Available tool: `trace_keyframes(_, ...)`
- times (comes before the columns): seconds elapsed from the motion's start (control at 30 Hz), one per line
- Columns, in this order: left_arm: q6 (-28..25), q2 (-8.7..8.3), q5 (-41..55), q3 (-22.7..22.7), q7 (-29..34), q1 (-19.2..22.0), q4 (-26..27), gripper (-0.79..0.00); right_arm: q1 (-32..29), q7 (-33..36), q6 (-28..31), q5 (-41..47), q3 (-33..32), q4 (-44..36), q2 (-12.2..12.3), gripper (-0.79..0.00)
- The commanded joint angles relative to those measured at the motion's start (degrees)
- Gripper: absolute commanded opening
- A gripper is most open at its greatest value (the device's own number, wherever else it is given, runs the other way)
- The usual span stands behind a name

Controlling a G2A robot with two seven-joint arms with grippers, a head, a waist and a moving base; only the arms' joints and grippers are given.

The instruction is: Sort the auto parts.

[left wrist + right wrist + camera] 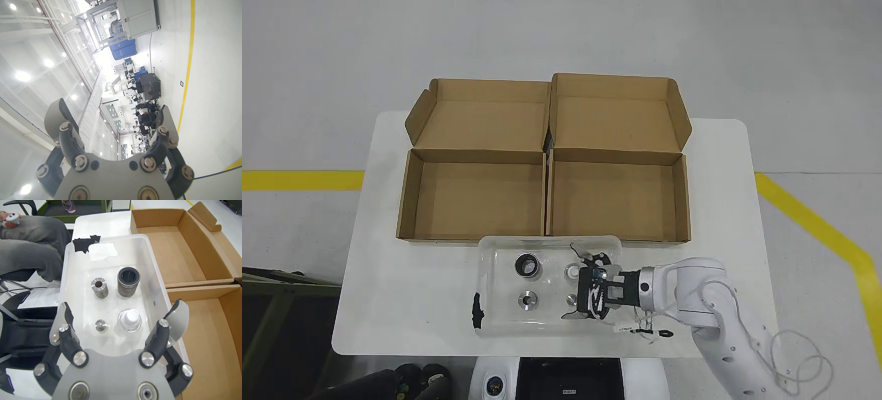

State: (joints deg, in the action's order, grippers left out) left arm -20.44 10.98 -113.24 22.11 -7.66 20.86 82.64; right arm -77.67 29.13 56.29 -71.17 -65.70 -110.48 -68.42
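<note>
The right pincer is held spread wide over one end of a clear plastic tub, with nothing between its fingers. Just beyond its tips, two parts are seen standing on the tub floor: a small steel stud and, beside it, a clear cap with a white core. Farther along the tub, a steel bushing with a bored centre and a larger bearing sleeve with a dark rim are set upright, side by side and apart from each other. Black tape and a white paper scrap are stuck on the tub's far end wall. The tub is placed at the near edge of the white desk. Behind it, two open cardboard boxes are laid side by side, the left box and the right box, lids folded back. The left pincer is pointed about level across the hall, its fingers wide apart and nothing gripped.
</note>
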Motion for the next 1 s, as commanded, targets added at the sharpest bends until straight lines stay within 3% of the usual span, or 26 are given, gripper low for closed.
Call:
trace_keyframes(0.0, 0.0, 0.0, 0.0, 0.0, 0.0, 0.0, 0.0, 0.0, 0.31, 0.15, 0.05, 0.05, 0.29, 0.51, 0.11, 0.0)
trace_keyframes(0.47, 0.0, 0.0, 0.0, 0.0, 0.0, 0.0, 0.0, 0.0, 3.73, 0.81, -1.03, -0.34, 1.99, 4.19, 0.78, -0.009)
trace_keyframes(0.6, 0.0, 0.0, 0.0, 0.0, 0.0, 0.0, 0.0, 0.0, 5.0, 1.37, -1.59, -0.13, 2.68, 5.41, 0.88, -0.095)
trace_keyframes(0.7, 0.0, 0.0, 0.0, 0.0, 0.0, 0.0, 0.0, 0.0, 5.68, 1.68, -1.81, 0.04, 3.25, 6.0, 0.97, -0.237)
trace_keyframes(0.9, 0.0, 0.0, 0.0, 0.0, 0.0, 0.0, 0.0, 0.0, 6.72, 2.31, -2.55, 0.01, 4.12, 6.95, 1.17, -0.311)
trace_keyframes(0.97, 0.0, 0.0, 0.0, 0.0, 0.0, 0.0, 0.0, 0.0, 6.95, 2.37, -2.71, 0.03, 4.41, 7.14, 1.24, -0.385)
